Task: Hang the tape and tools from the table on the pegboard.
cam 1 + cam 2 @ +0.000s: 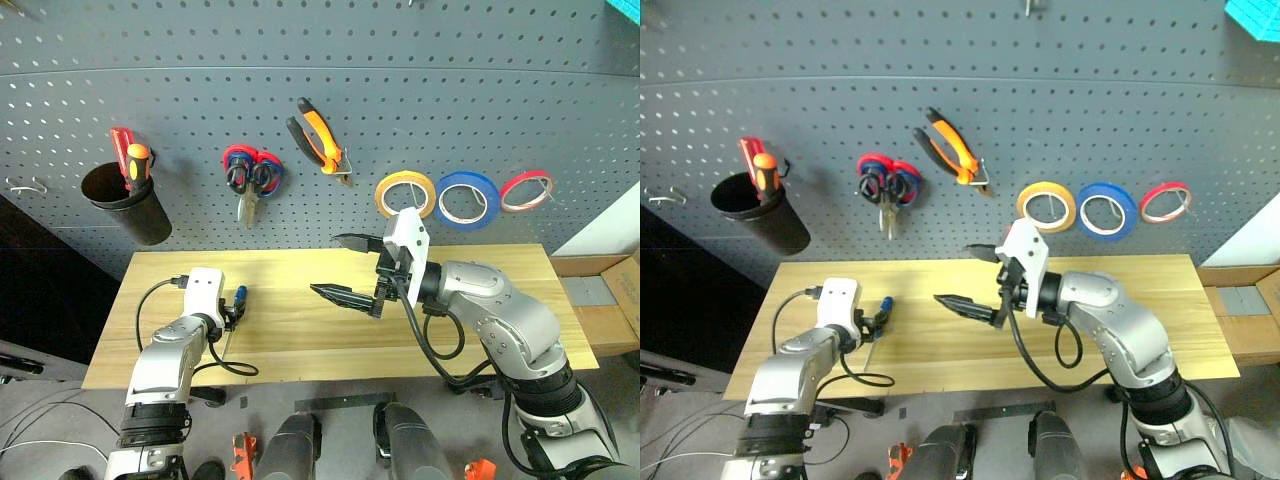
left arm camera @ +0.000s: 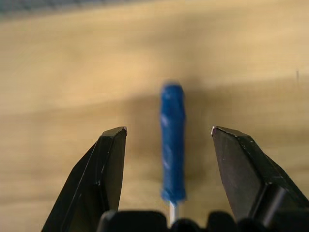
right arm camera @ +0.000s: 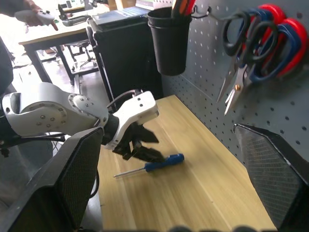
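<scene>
Nearest, on the table [image 1: 300, 350]: the blue-handled screwdriver [image 1: 238, 297] lies flat at the left end, not yet hung. The left gripper [image 2: 169, 133] is poised over it with fingers apart, one on each side of the handle and not closed on it — nothing gripped. Mid-table, raised above the wood: the right gripper [image 1: 345, 268], fingers spread wide and empty, pointing toward the left arm. Rest of the tabletop shows no other tool. Farther back, on the pegboard [image 1: 330, 90], left to right: a black cup [image 1: 125, 205] holding red and orange screwdrivers; the black-handled scissors [image 1: 238, 180] on a hook together with the red-and-blue scissors [image 1: 262, 170]; the orange-and-black pliers [image 1: 318, 140] hanging on a hook; then the yellow tape ring [image 1: 405, 193], a blue tape ring [image 1: 467, 199] and a smaller red tape ring [image 1: 527, 190] in a row. Judged status — tape, scissors and pliers placed; the screwdriver appears the one item outstanding, needing pick-up and hanging.
</scene>
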You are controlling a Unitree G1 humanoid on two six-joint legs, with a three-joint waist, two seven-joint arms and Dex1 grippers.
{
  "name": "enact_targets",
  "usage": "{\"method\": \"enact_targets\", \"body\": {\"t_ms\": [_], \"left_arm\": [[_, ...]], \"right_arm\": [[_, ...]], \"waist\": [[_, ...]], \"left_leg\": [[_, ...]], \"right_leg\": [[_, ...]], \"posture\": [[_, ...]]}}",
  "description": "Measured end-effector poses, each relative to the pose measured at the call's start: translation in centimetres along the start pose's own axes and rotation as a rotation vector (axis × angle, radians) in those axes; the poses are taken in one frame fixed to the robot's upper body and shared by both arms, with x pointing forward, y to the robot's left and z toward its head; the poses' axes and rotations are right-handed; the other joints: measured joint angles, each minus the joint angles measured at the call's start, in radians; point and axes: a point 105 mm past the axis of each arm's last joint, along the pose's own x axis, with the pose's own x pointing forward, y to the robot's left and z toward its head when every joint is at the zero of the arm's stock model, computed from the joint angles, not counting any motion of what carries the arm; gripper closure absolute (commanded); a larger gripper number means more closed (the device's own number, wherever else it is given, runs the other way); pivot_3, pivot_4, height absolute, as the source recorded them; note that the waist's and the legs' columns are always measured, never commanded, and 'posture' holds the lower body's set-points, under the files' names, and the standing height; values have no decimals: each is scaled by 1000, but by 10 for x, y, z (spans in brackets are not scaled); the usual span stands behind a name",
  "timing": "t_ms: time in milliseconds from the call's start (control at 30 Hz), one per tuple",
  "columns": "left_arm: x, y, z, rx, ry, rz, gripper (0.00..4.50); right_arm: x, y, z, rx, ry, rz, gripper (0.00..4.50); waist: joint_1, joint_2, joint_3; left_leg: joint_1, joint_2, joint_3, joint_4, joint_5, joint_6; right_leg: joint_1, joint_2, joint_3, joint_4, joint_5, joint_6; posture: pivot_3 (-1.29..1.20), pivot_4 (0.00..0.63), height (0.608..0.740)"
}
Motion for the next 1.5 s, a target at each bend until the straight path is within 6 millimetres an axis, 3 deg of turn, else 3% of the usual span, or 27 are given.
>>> {"method": "enact_targets", "body": {"t_ms": [233, 333, 533, 700, 833, 900, 1000, 1067, 1267, 1367, 1500], "left_arm": [[14, 5, -14, -12, 102, 32, 1514], [15, 4, -14, -10, 105, 36, 2050], [9, 3, -22, -6, 110, 39, 4059], [-9, 7, -28, 34, 80, 26, 4117], [-39, -4, 10, 93, -186, -78, 4117], [-63, -4, 46, 99, -406, -102, 4117], [-112, 9, 113, 91, -773, -47, 4117], [-140, 19, 144, 97, -935, 10, 4117], [-194, 40, 221, 159, -1206, 131, 4117], [-206, 53, 241, 167, -1267, 212, 4117], [-195, 68, 248, 132, -1270, 258, 4117]], "right_arm": [[-1, 1, -1, 6, 15, -12, 0], [-2, 1, -1, 5, 26, -18, 0], [-3, 0, 2, 4, 15, -12, 0], [1, -1, 11, -24, -19, 8, 0], [5, -2, 14, -28, -41, 42, 0], [8, 0, 20, -42, -66, 80, 0], [13, 6, 36, -71, -128, 162, 0], [16, 9, 44, -91, -160, 197, 0], [42, 4, 69, -151, -256, 198, 0], [47, 1, 69, -160, -259, 178, 0], [49, -4, 63, -174, -233, 156, 0]], "waist": [[-5, 0, 8], [-6, 1, 8], [-10, 1, 8], [-9, 1, 8], [0, 1, 8], [10, 0, 8], [26, 0, 7], [32, -1, 5], [44, -5, 0], [46, -7, -3], [46, -8, -3]], "left_leg": [[0, 0, 0, -1, 0, 0], [0, 0, 0, -1, 0, 0], [0, 0, 0, -2, 0, 0], [-1, 0, -1, -2, 0, -1], [-3, 0, -3, -2, 0, -2], [-4, 0, -3, -2, 0, -2], [-3, 0, -3, -2, 1, -3], [-3, 0, -2, -2, 2, -5], [-3, -1, -2, -2, 3, -7], [-3, -1, -2, -2, 3, -7], [-4, -1, -2, -2, 3, -8]], "right_leg": [[0, -1, 1, 0, 0, 0], [0, -1, 1, 0, 0, 0], [0, -1, 2, 0, 0, 0], [-1, -1, 1, -1, -1, 0], [-2, -2, 1, -2, -1, -1], [-2, -2, 0, -3, -1, -1], [-2, -2, 0, -3, -1, -1], [-2, -2, 0, -3, -1, -1], [-4, 0, -2, -1, 0, -1], [-4, 1, -1, -1, 0, -1], [-6, 1, -1, -1, 0, -1]], "posture": [[-45, 320, 740], [-43, 315, 740], [-24, 296, 740], [15, 262, 740], [48, 236, 740], [75, 219, 740], [101, 199, 740], [112, 185, 740], [115, 168, 740], [112, 168, 740], [87, 176, 740]]}}
